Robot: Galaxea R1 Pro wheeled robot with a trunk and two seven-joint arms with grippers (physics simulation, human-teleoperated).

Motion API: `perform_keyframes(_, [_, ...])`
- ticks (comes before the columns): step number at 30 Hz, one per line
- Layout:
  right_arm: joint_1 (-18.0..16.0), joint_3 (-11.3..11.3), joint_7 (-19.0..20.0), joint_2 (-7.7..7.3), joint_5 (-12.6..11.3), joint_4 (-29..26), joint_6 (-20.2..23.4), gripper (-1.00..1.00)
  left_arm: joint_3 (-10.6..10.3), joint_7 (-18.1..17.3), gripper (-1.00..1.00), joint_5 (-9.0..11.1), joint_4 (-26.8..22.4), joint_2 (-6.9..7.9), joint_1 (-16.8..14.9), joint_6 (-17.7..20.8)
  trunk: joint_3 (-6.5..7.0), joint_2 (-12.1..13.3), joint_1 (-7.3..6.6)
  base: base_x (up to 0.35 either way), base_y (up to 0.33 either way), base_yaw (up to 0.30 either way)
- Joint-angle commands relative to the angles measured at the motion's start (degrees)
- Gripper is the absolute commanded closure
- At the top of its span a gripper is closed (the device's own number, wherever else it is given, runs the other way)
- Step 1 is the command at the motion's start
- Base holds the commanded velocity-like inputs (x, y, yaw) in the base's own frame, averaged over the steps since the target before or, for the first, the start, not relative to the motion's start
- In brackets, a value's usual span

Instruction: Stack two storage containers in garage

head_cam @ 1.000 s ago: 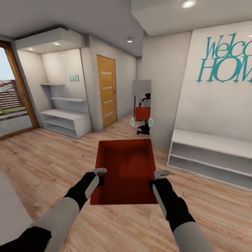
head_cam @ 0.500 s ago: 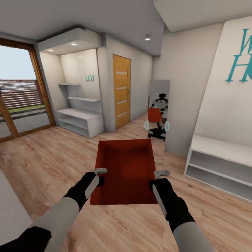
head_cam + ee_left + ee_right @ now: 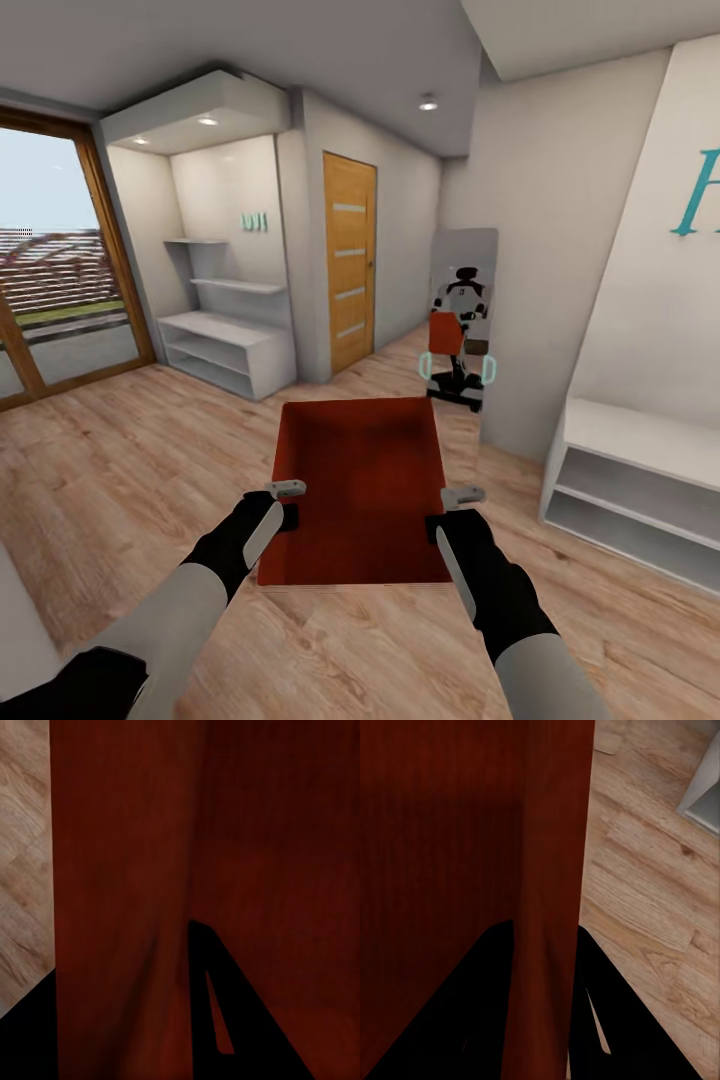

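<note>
I carry one orange-red storage container (image 3: 360,480) in front of me above the light wood plank floor (image 3: 130,470). My left gripper (image 3: 287,505) is shut on its left wall and my right gripper (image 3: 452,510) is shut on its right wall. In the left wrist view the container's wall (image 3: 120,907) runs between the dark fingers (image 3: 240,1020). Along the right wrist view the container's wall (image 3: 551,870) likewise stands between two black fingers (image 3: 607,1020). The bin is empty.
A wooden door (image 3: 350,260) stands ahead, with white shelves (image 3: 225,345) to its left and a glass door (image 3: 50,290) at far left. A mirror (image 3: 460,320) on the wall corner reflects me. A white bench shelf (image 3: 630,470) lines the right wall.
The whole view has swung to the right-hand side leaving frame: the lettered wall slid right and the glass door came further in at left. Both grippers keep their hold on the container.
</note>
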Motion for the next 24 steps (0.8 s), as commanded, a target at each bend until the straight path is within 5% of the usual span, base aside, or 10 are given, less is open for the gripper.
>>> perform_keyframes(1, [0.0,2.3,0.2,1.20,-2.3,0.1,-0.3,1.00,0.1,-0.1,1.00,-1.4,-0.1,-1.27,0.0,-1.0,0.00,0.0,0.00,0.339,0.000,0.000])
perform_keyframes(24, [0.0,2.3,0.1,1.20,-2.3,0.1,-0.3,1.00,0.1,-0.1,1.00,-1.4,-0.1,-1.20,0.0,-1.0,0.00,0.0,0.00,0.339,0.000,0.000])
